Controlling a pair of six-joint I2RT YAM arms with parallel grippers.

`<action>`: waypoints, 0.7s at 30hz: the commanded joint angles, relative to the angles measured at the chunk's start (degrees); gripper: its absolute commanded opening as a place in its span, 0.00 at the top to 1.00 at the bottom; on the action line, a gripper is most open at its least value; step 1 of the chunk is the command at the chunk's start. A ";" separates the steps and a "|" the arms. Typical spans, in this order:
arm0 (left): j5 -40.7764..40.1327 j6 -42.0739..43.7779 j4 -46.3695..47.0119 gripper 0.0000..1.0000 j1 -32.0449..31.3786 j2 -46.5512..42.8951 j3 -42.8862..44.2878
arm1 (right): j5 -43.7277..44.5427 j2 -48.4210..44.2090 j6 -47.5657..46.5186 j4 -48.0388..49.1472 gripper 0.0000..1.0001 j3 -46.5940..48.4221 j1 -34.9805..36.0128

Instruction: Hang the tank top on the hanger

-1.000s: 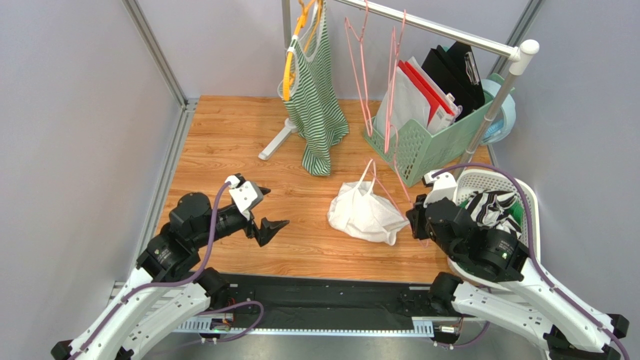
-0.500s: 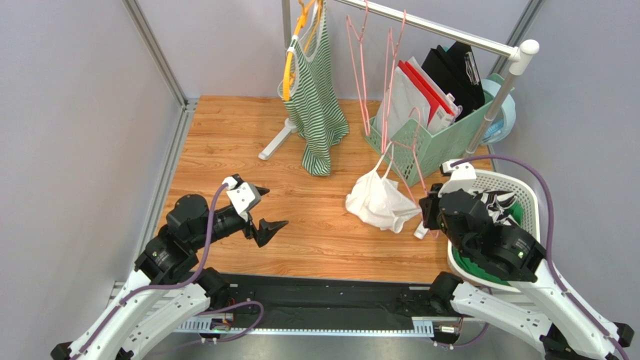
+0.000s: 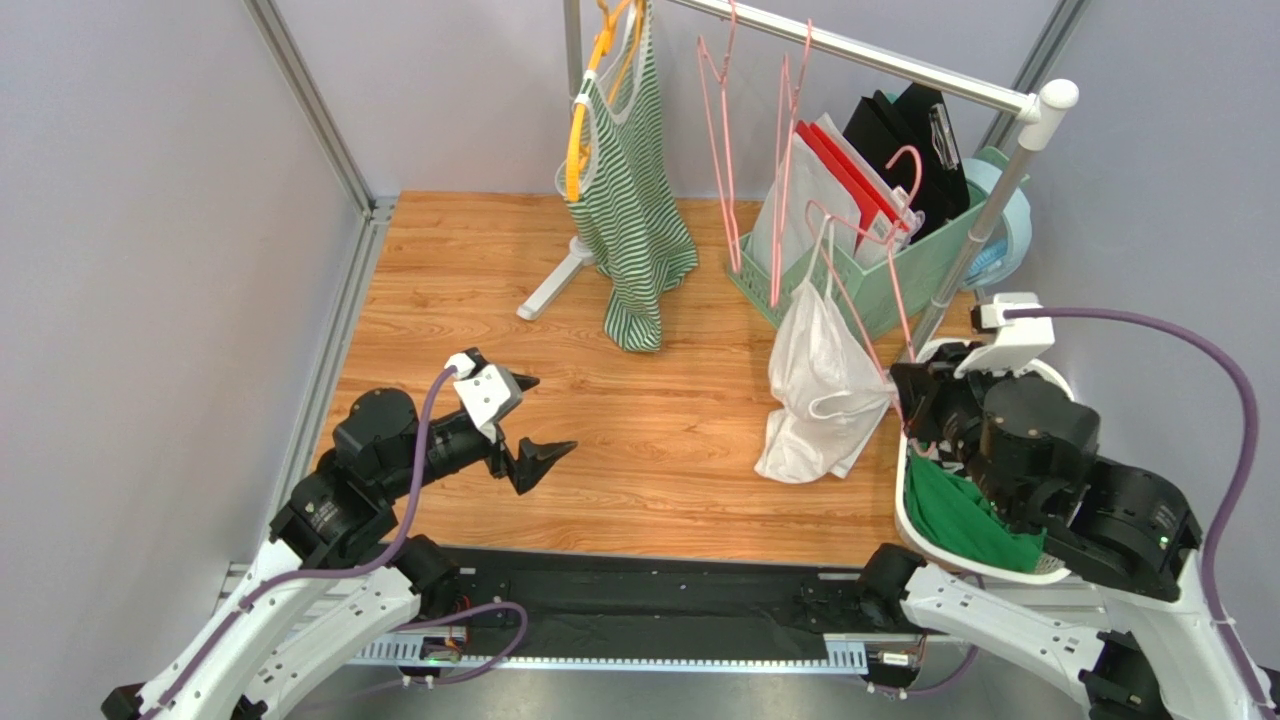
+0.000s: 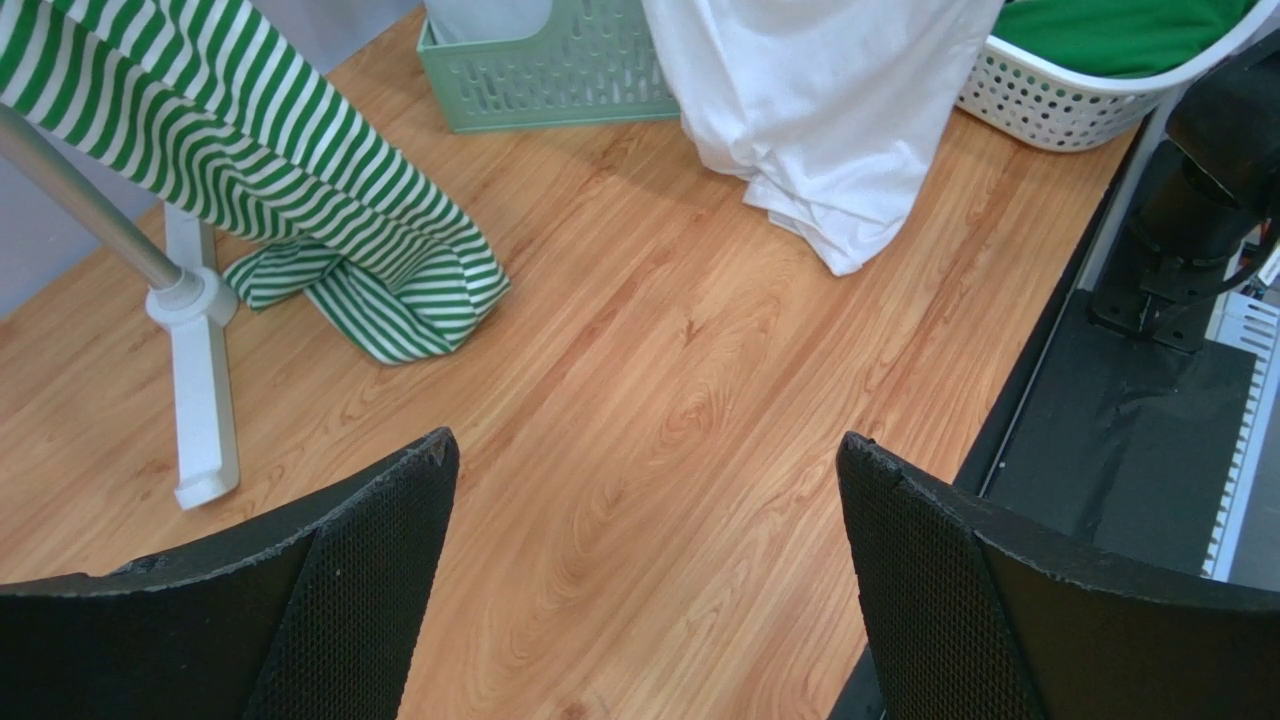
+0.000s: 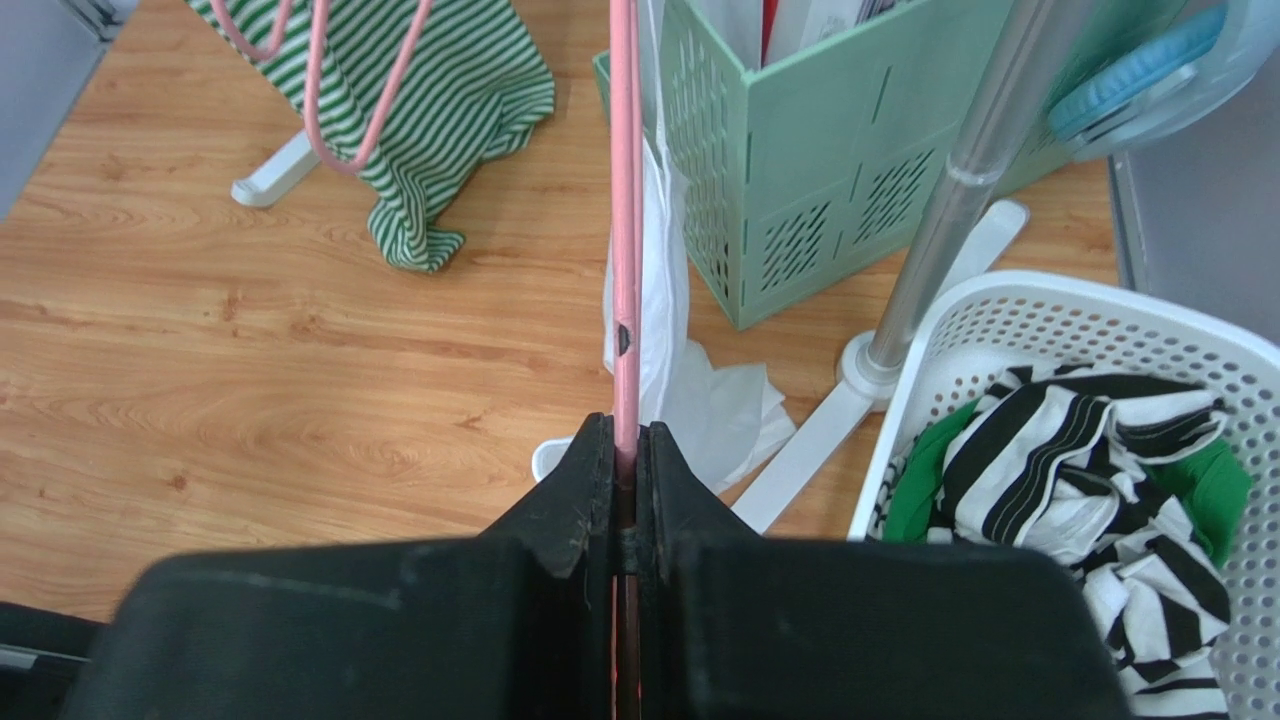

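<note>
The white tank top [image 3: 819, 383] hangs limp from a thin pink hanger [image 3: 857, 300], lifted off the wooden floor in front of the green basket. My right gripper [image 3: 906, 393] is shut on the hanger's wire. In the right wrist view the pink wire [image 5: 624, 225] runs straight up from between the shut fingers of that gripper [image 5: 627, 443], with white fabric [image 5: 706, 405] beyond it. My left gripper [image 3: 541, 450] is open and empty, well above the floor at the left. In the left wrist view [image 4: 646, 525] it faces the hanging top [image 4: 819, 105].
A rail [image 3: 887, 60] carries a green-striped top [image 3: 631, 195] on a yellow hanger and two more pink hangers [image 3: 726, 135]. A green file basket [image 3: 842, 285] stands under it. A white laundry basket [image 5: 1052, 315] of clothes is at the right.
My right gripper has risen and moved right with the hanger. The white tank top went from lying bunched on the floor to hanging from it. The left arm has stayed still.
</note>
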 commanded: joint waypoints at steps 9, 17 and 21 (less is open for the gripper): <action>0.24 0.06 1.72 0.01 0.07 1.08 0.66 | 2.08 6.40 -8.78 0.68 1.00 13.22 -0.21; 0.33 0.06 1.72 0.01 0.07 1.26 0.66 | 1.82 13.16 -12.99 2.17 1.00 22.01 -0.12; 0.41 0.06 1.72 0.01 0.07 1.09 0.66 | 2.78 17.21 -14.23 3.05 1.00 26.49 -0.21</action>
